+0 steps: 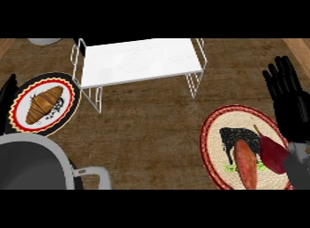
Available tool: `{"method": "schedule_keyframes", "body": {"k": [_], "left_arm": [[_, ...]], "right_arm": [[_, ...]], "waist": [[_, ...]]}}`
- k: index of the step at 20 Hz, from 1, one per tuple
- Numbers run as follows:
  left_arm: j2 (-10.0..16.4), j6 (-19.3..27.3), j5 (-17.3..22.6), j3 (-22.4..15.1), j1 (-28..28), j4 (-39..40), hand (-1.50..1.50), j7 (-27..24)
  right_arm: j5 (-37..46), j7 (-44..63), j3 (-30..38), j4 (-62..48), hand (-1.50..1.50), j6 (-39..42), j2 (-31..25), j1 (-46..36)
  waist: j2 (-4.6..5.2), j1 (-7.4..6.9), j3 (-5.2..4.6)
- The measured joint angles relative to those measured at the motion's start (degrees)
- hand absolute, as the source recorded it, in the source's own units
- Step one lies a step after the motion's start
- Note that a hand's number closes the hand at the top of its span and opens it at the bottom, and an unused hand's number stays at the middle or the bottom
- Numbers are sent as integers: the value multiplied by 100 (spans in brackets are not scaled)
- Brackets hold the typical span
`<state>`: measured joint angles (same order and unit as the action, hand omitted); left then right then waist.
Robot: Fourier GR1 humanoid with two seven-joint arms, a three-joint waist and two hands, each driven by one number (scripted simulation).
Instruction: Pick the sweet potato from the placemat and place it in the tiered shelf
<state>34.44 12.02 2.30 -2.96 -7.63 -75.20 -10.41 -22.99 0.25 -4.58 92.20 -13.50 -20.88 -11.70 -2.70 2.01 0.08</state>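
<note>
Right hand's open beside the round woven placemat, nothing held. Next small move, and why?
Probably bring the open right hand down and inward over the orange sweet potato on the round red-rimmed woven placemat; it holds nothing, and the potato lies apart from it.

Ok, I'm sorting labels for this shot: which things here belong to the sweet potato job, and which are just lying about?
Job: sweet potato, placemat, tiered shelf, right hand.
Lying about: croissant, its plate, dark red item beside the sweet potato.
</note>
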Motion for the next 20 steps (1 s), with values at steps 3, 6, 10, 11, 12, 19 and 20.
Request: {"method": "schedule_keyframes", "body": {"k": [3, 6, 10, 11, 12, 19, 20], "left_arm": [[-131, 19, 303, 75, 84, -34, 0, 490], [-185, -80, 826, 235, 254, 26, 0, 1150], [-150, -261, 1363, 308, 415, -80, 0, 1828], [-163, -294, 1469, 314, 427, -79, 0, 1963], [-187, -305, 1538, 312, 434, -97, 0, 2075], [-355, -308, 1774, 296, 404, -266, 0, 2466], [-371, -308, 1794, 301, 403, -280, 0, 2465]], "right_arm": [[62, -27, 312, 290, 150, 83, -417, 369], [195, -192, 755, 286, 150, 252, -997, 743], [718, 68, 989, -377, -150, 237, -1696, 1538], [664, 10, 1090, -478, -150, 310, -1737, 1717], [591, -94, 1175, -564, -150, 418, -1749, 1897], [208, -809, 1502, -486, -150, 1627, -2175, 2798], [170, -827, 1502, -382, -150, 1794, -2250, 2914]], "waist": [[107, -18, 22], [123, 98, 83], [192, 208, 118], [188, 214, 127], [180, 208, 134], [149, 103, 130], [146, 96, 127]]}}
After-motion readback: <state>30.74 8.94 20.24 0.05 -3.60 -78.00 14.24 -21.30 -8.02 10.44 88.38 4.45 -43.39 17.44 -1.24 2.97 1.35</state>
